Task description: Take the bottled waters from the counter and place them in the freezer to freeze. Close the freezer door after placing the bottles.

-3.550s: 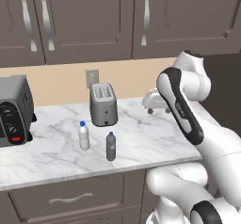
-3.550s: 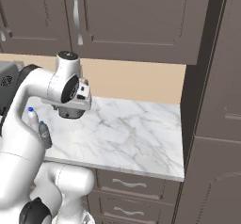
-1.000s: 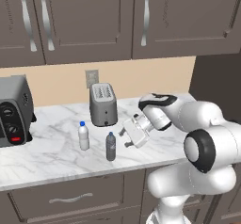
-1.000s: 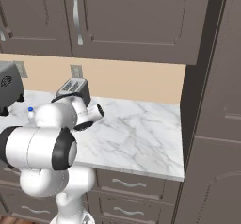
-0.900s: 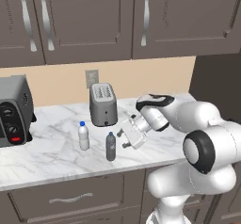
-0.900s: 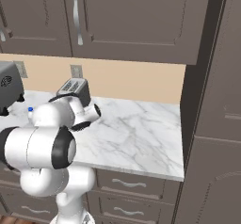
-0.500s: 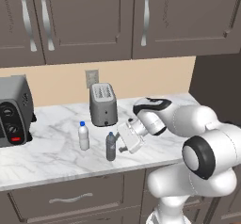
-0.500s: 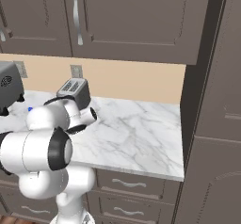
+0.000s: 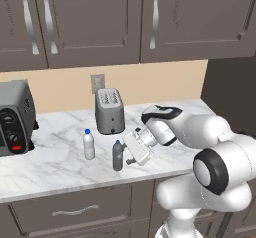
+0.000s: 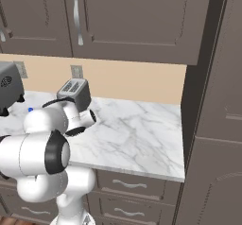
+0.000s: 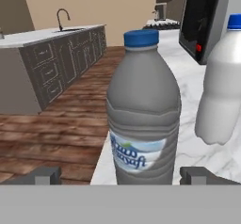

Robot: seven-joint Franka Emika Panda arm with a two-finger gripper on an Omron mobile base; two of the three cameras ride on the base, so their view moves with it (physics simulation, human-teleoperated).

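Jaws spread wide, the gripper (image 9: 126, 154) faces the grey bottle (image 9: 117, 156) at its nine o'clock; bottle upright on the counter (image 9: 60, 157), dead ahead between the fingertips (image 11: 46, 175); whitish bottle (image 9: 89, 144) stands beyond.

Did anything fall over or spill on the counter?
No, nothing stands out. Both bottles stand upright with blue caps on: the grey bottle between the open gripper fingers, the whitish bottle beside it. The counter looks dry.

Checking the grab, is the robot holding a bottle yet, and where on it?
Nothing is held. The gripper is open, its fingers either side of the grey bottle, level with its lower label.
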